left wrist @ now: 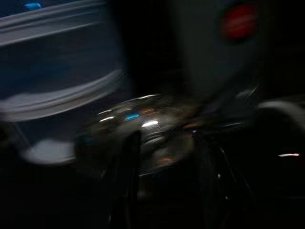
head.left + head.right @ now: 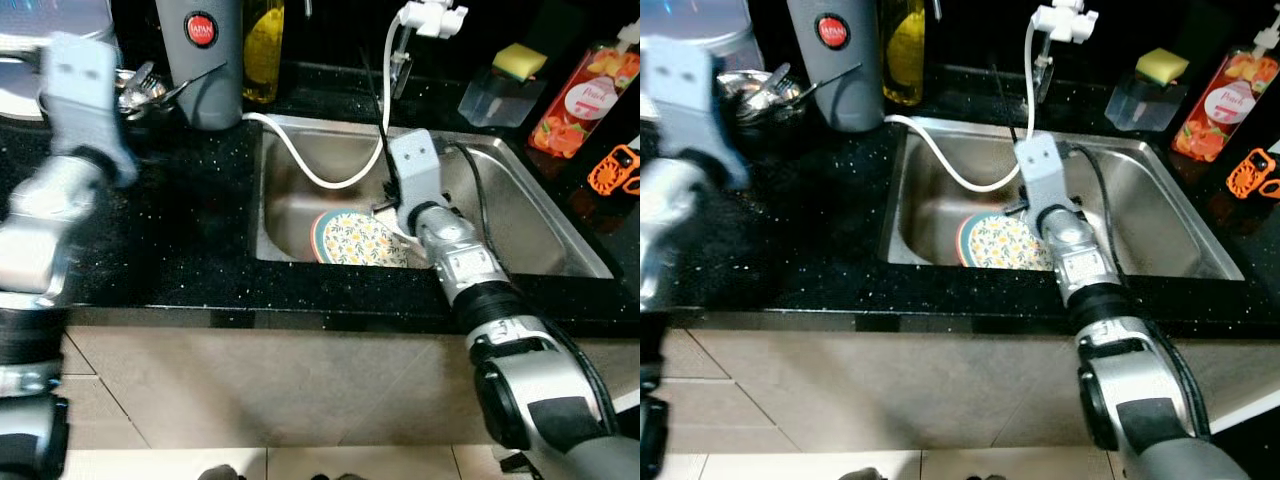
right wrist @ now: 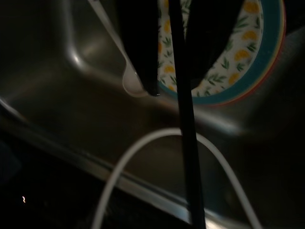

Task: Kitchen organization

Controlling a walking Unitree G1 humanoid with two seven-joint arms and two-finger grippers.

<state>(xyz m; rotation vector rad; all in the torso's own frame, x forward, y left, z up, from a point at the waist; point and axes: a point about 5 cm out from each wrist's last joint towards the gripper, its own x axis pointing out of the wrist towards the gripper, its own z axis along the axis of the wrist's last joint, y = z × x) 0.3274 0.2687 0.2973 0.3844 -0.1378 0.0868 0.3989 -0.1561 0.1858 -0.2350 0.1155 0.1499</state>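
- Plate (image 2: pixel 358 240) with a yellow flower pattern and teal rim lies in the steel sink (image 2: pixel 540 235), toward its front wall
- Right gripper (image 3: pixel 174 86) is down in the sink just above the plate; in the right wrist view its two black fingers (image 3: pixel 138 43) stand apart with a thin black rod between them, so it looks released, gripping nothing I can make out
- A white spoon-like handle (image 3: pixel 126 76) shows beside the plate's edge in the right wrist view
- White hose (image 2: pixel 310 165) loops from the tap (image 2: pixel 432 18) down across the sink and out over its left rim
- Left gripper (image 1: pixel 164 191) is raised over the black counter (image 2: pixel 180 230) at the left, blurred; I cannot tell whether its fingers are apart or closed
- Before it sits a shiny metal bowl (image 2: pixel 140 88) beside a grey flask (image 2: pixel 205 60) with a red badge
- Behind the sink stand an oil bottle (image 2: pixel 263 45), a sponge (image 2: pixel 520 60) on a clear holder, and an orange soap bottle (image 2: pixel 585 100)
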